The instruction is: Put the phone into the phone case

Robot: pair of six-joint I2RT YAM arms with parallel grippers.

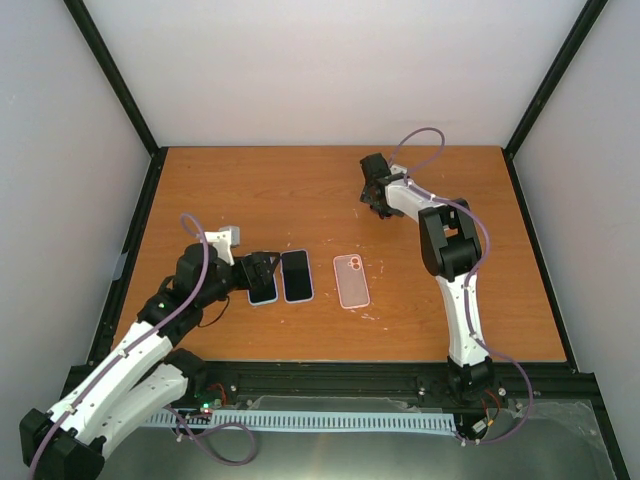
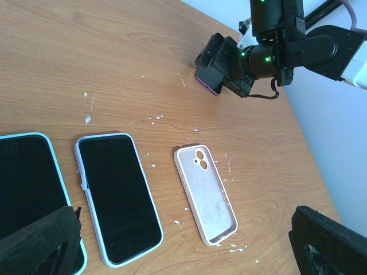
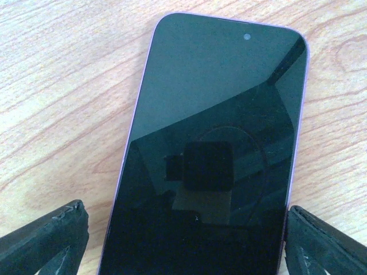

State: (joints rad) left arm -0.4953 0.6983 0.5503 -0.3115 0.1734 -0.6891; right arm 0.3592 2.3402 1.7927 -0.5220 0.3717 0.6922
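Two arms, both jaws spread: phone at the far side, case in the middle

**Top view.** Three things lie in a row on the wooden worktop (image 1: 250, 190), near its front middle. They are a first blue-cased handset (image 1: 262, 289), a second blue-cased handset (image 1: 296, 276) just beside it, and, a little apart to the right, the pale pink phone case (image 1: 351, 281). The left arm (image 1: 130, 350) reaches in from the near left corner, and the left jaws hang over the first handset. The right arm (image 1: 455, 270) stretches to the far part of the worktop, with the right jaws low over the wood. The phone is hidden under them here, well apart from the phone case.

**Left wrist view.** The left jaws stand wide open and hold nothing. One black fingertip (image 2: 40, 240) overlaps the near end of the first blue-cased handset (image 2: 28, 189); the other (image 2: 327, 240) sits over bare wood at the lower right. The second blue-cased handset (image 2: 117, 197) lies screen up between them. The phone case (image 2: 205, 195) lies empty with its hollow side up and its camera cut-out at the far end. White flecks (image 2: 88, 119) dot the wood. Farther off, a purple corner of the phone (image 2: 206, 81) shows beneath the right arm's black head.

**Right wrist view.** The phone (image 3: 212, 143) lies flat and screen up on the wood, with a purple edge. The right jaws are spread wider than the phone and straddle its near end. The left-hand fingertip (image 3: 46, 238) stands clear of the phone's edge. The right-hand one (image 3: 327, 240) is just beside the edge, and I cannot tell whether it touches.
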